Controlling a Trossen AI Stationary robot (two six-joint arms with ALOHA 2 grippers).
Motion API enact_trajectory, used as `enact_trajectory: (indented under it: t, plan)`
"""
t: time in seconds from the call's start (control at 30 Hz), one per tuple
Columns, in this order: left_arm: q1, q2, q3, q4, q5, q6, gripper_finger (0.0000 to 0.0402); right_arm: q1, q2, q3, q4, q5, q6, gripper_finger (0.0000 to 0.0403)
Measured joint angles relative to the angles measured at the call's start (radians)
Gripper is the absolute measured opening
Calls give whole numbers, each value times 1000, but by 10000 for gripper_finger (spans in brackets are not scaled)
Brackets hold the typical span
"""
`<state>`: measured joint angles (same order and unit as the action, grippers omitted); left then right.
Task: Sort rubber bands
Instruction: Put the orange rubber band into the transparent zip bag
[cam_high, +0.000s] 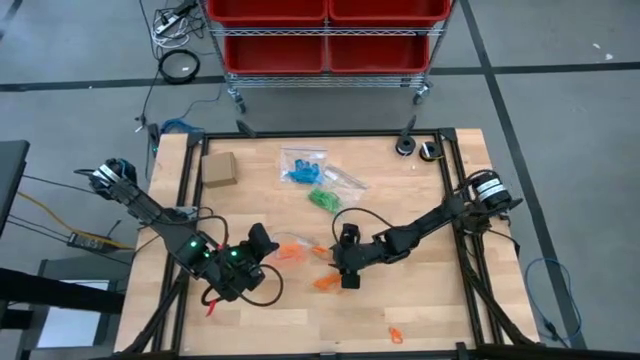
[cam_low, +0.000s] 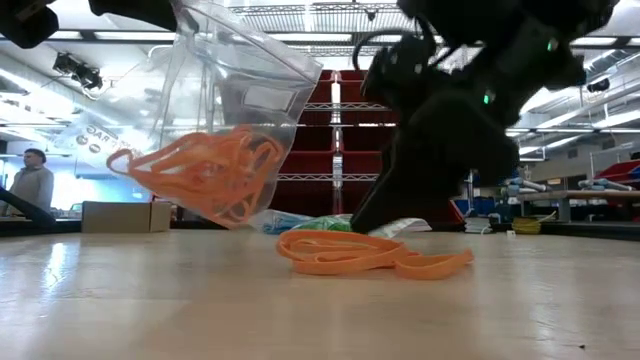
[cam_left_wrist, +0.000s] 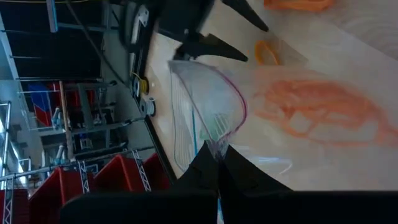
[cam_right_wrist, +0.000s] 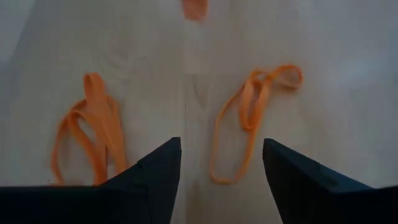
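Note:
A clear zip bag (cam_low: 235, 90) with orange rubber bands (cam_low: 210, 175) inside hangs from my left gripper (cam_high: 262, 243), which is shut on it at the table's near left. Loose orange rubber bands (cam_low: 370, 255) lie flat on the wood in the near middle. My right gripper (cam_right_wrist: 221, 168) stands open just above them, pointing down at a slant. One band (cam_right_wrist: 249, 118) lies ahead of the gap between its fingers and a bunch (cam_right_wrist: 87, 137) lies beside one finger. I see no touch. My left gripper pinches the bag's edge by its open mouth (cam_left_wrist: 214, 148) between its two shut fingers. The mouth rim (cam_left_wrist: 239, 102) gapes beyond the fingers. The bag hangs aslant below the gripper with the bands in its lower end (cam_low: 225, 215), close over the table; whether it touches, I cannot tell.
Farther back lie a clear bag of blue bands (cam_high: 300, 170) and one of green bands (cam_high: 322, 198), with a tan cardboard box (cam_high: 218, 168) at the far left. A single orange band (cam_high: 395, 333) lies near the front edge. Red bins (cam_high: 325, 30) stand on a rack beyond the table.

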<state>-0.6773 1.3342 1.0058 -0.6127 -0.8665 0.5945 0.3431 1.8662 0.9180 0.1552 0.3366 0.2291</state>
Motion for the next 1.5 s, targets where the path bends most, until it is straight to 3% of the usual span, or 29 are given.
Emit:
enact_trajectory:
  t: [0.17, 0.27, 0.33, 0.43, 0.5, 0.63, 0.87, 1.1, 1.27, 1.5]
  plan:
    - [0, 0, 0, 0, 0, -1, 1, -34, 67, 5, 31, -29, 44, 209]
    - [0, 0, 0, 0, 1, -1, 1, -42, 88, 8, 31, -30, 78, 182]
    - [0, 0, 0, -1, 1, -5, 1, -44, 89, 8, 27, -28, 81, 141]
    - [0, 0, 0, 0, 1, -9, 1, -45, 75, 7, 16, -30, 50, 43]
    - [0, 0, 0, 1, 1, -10, 1, -46, 63, 6, 1, -39, 32, 15]
    - [0, 0, 0, 0, 1, -27, 1, -37, 2, 0, -102, -31, 53, 2]
    - [0, 0, 0, -3, 2, -31, 1, 10, -237, 0, -284, 141, 57, 1]
    - [1, 0, 0, 7, 4, -26, 1, 16, -440, 1, -221, 203, -54, 0]
    - [1, 0, 0, 27, 16, -17, 1, -12, -448, 58, -177, 166, -161, 0]
    - [1, 0, -1, 71, 28, 13, 1, -57, -309, 235, -217, -29, -278, 0]
